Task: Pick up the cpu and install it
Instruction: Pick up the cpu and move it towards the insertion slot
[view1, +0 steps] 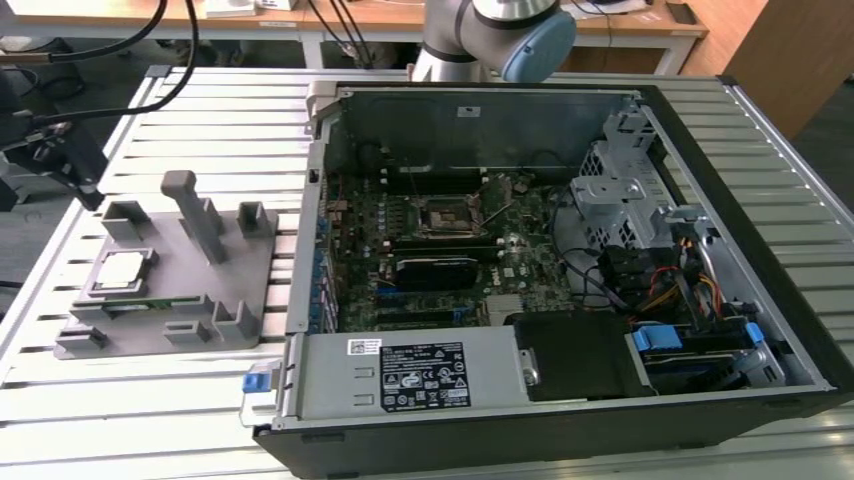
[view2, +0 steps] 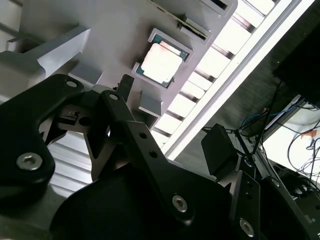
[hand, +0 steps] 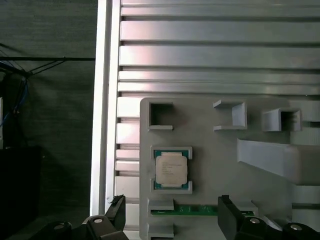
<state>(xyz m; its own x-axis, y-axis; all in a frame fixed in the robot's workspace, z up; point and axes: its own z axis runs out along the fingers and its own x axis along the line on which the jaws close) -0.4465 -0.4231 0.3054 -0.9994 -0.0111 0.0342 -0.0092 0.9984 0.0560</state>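
The cpu (hand: 171, 169) lies flat in its slot on the grey holder (view1: 200, 290), near the edge of the surface (view1: 134, 400) at the exterior view's left. It is not picked up yet and not in the computer case (view1: 534, 120). The gripper (hand: 171, 202) hangs over it, spread wide, holding nothing.

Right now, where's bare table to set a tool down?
Free: ribbed aluminium table slats above and below the grey plastic fixture tray in the exterior view. Crowded: the tray around the silver square cpu, the open black computer case.
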